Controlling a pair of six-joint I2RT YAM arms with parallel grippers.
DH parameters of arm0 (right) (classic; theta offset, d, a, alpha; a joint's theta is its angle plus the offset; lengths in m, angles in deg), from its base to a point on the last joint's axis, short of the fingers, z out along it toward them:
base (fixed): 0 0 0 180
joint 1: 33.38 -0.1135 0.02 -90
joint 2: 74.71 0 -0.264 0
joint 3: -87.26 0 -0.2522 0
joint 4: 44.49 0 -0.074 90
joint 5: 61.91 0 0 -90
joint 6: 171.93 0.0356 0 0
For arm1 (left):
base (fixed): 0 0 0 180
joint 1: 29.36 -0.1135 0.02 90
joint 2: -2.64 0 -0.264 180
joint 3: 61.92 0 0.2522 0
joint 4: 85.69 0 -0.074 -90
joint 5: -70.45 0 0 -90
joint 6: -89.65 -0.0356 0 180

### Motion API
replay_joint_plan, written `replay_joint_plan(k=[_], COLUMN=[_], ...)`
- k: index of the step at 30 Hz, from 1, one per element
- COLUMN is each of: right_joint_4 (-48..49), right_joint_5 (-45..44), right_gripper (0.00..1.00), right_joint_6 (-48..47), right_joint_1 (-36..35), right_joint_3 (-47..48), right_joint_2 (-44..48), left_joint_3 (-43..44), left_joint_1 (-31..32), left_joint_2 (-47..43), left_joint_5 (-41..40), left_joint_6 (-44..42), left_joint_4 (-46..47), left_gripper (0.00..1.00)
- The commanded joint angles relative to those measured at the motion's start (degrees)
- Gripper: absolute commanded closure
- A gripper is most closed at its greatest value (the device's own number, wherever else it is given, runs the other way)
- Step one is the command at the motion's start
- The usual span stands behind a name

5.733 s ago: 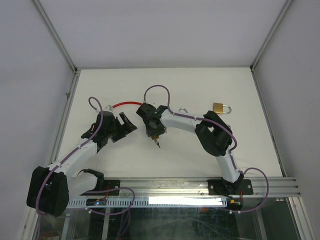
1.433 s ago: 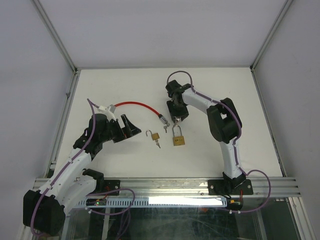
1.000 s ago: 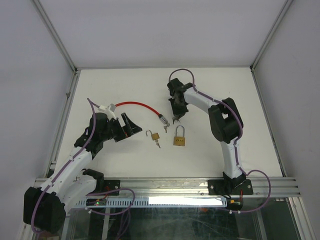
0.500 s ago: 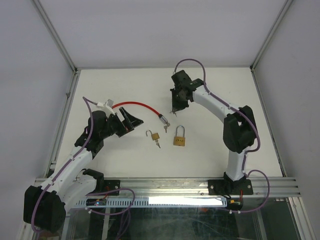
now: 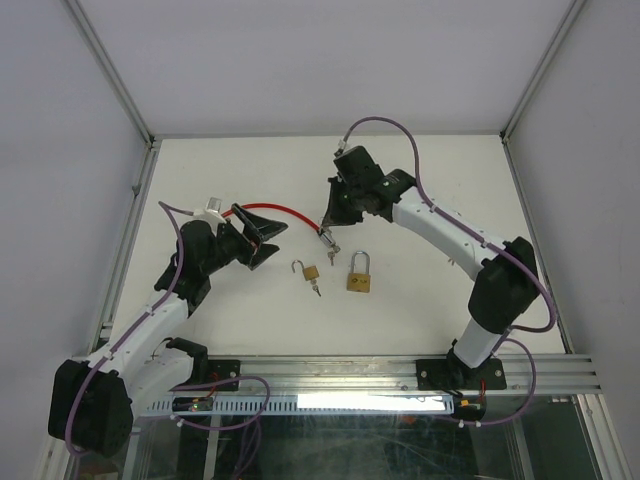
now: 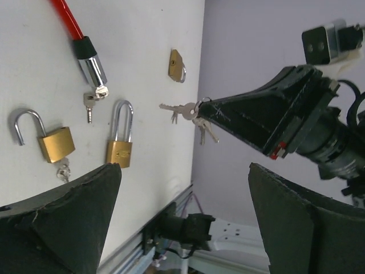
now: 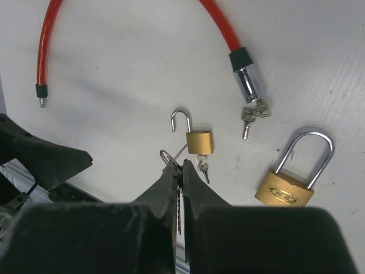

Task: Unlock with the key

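Right gripper (image 7: 179, 166), fingers pressed together on the ring of a key bunch (image 6: 185, 109). In the left wrist view I see the keys dangling free from its fingertips, above the table (image 5: 200, 170). Left gripper (image 5: 265, 238) has its fingers spread wide, with nothing between them.

Three locks lie flat beneath the right gripper. I take the shut padlock (image 7: 283, 194) to be the target; in the right wrist view it lies off to the right of the fingertips. A small padlock (image 7: 199, 142) lies just ahead of the tips, its shackle sprung open and a key in its base. The metal head (image 7: 249, 85) of the red cable lock (image 7: 219, 28) lies farther out between the two padlocks, with its own keys in it.

Governing relation: the shut padlock's long axis runs from shackle to body. The shackle points away from the right gripper and the base is turned back toward its wrist side. The keyway is not visible; I judge it to sit in that base face. The held key would then need to come down low and travel along that axis, from the gripper's side outward. The right gripper is the nearer one. The left sits well apart, beyond the small padlock, and I expect it would have to steady the brass body.
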Motion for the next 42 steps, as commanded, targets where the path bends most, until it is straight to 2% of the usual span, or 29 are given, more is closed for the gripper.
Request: replay_joint_plan(k=[1,10,31,36,42], right_joint_4=[4.73,6.65,9.69,10.31,9.38], right_joint_5=[-0.44,-1.29,-2.18,-2.12,-2.95], right_gripper=[1.00,1.00,1.00,1.00,1.00], right_joint_6=[4.89,7.73,9.09,9.19,9.21], right_joint_1=[-2.37,-7.14,-11.54,-11.87,-12.13], right_joint_3=[-0.32,0.16,1.88,1.93,0.58], right_joint_2=[4.77,4.97,4.20,4.01,4.81], left_joint_3=[1.22,1.21,0.81,1.24,-0.19], left_joint_1=[0.48,2.14,5.77,6.06,6.05], left_joint_2=[-0.23,0.59,7.50,8.61,7.75], left_joint_5=[0.12,-1.80,-2.26,-2.22,-3.89], left_joint_6=[10.96,19.26,26.08,25.96,26.75], left_joint_4=[4.37,4.41,10.60,11.43,14.70], left_gripper=[0.03,0.03,0.04,0.09,0.31])
